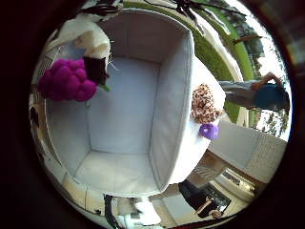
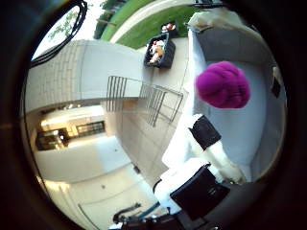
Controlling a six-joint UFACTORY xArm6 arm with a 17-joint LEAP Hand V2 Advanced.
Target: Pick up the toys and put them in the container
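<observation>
The purple plush grape toy (image 1: 67, 80) drops over the open white fabric container (image 1: 174, 109), let go by the hand (image 2: 206, 143), whose white and black fingers are open and apart from it. The palm faces down into the container, whose pale floor is bare below the toy. On the white table (image 1: 202, 148) just beside the container wall lie a leopard-spotted plush toy (image 1: 206, 103) and a small purple toy (image 1: 209, 131), touching each other.
</observation>
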